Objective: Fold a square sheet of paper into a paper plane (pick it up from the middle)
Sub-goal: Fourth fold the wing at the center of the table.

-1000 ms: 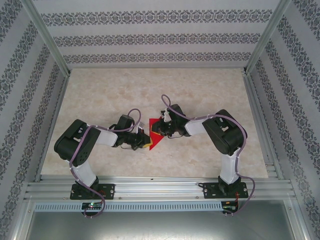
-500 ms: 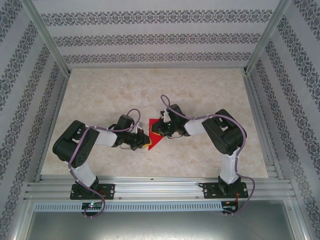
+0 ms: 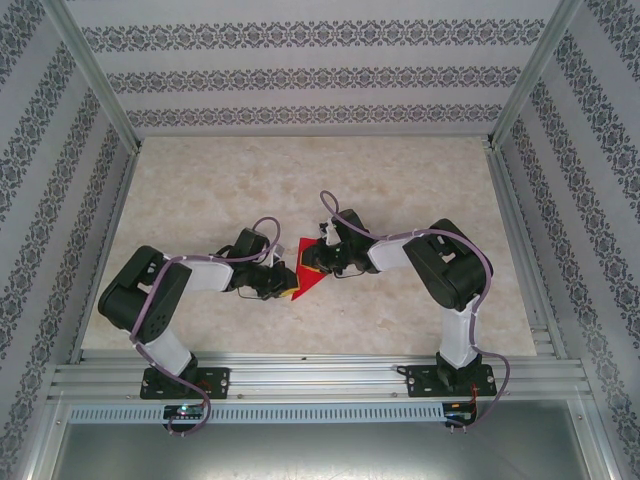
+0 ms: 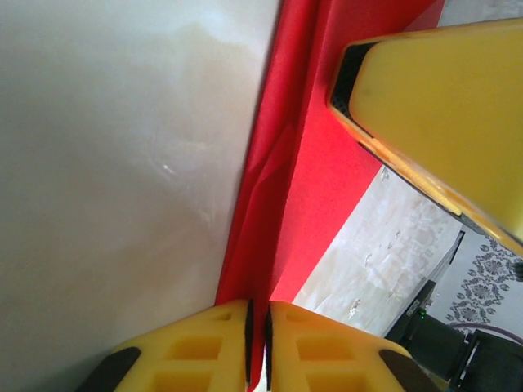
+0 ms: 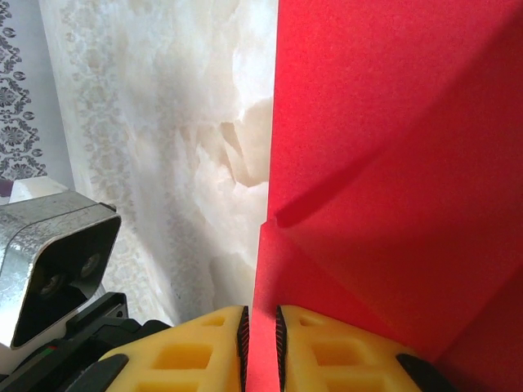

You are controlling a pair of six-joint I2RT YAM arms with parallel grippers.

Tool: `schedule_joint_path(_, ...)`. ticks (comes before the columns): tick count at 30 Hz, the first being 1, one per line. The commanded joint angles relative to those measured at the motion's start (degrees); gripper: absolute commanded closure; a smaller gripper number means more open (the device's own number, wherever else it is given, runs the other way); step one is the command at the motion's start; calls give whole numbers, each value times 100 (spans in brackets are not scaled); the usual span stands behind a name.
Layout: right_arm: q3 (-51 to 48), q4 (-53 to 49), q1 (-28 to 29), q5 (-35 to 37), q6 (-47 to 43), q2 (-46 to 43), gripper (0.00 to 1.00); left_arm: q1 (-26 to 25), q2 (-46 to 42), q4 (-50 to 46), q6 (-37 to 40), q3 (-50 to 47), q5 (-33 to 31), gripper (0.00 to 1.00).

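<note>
Marbled tabletop (image 3: 420,190) under patterned walls (image 3: 320,80), with an aluminium rail (image 3: 320,375) along the near edge

Top external view
- Red paper sheet (image 3: 310,283): partly folded, lying near the table's middle, point toward the near side, between the two arms
- Left gripper (image 3: 285,283): at the sheet's left edge
- Right gripper (image 3: 318,262): on the sheet's far right part; the two grippers are just beside each other

Left wrist view
- Left gripper (image 4: 258,314): yellow pads with a thin slit between them, at the folded edge of the red paper sheet (image 4: 315,171); how firm any pinch is cannot be told
- Doubled layers and a crease run along that edge, beside bare tabletop (image 4: 122,163)
- Right gripper's yellow finger (image 4: 441,114): set down on the sheet further along

Right wrist view
- Right gripper (image 5: 260,322): pads slightly apart, at the paper's straight edge
- Red paper sheet (image 5: 392,147): a diagonal fold line crosses it; tabletop (image 5: 204,122) to the left, grey camera housing (image 5: 57,261) near left

Handling note (judgement)
- Step in hand looks like setting a crease with both grippers on one fold
- Move one gripper at a time, so the other anchors the sheet
- Keep the edges matched and the paper low to the table; thin paper will spring open or skew if pulled sideways
- Press along the fold, not across it
</note>
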Motion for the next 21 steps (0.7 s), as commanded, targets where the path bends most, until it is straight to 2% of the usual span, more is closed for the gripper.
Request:
schedule_joint_path(1,-40,-395,41,257,-67,201,81,-90,-199,-822,236,19,-376,82)
schedule_joint_path(9,-49,-369,45,260,-50,228,80,-229,-46,-1610,625,379,-695,83)
schedule_joint_path(12,-62,-370,47,266,-50,217,80,-264,24,-1828,642,451,-897,88)
schedule_joint_path(21,-95,-378,67,294,-45,228,80,-361,202,-2126,768,514,-969,98)
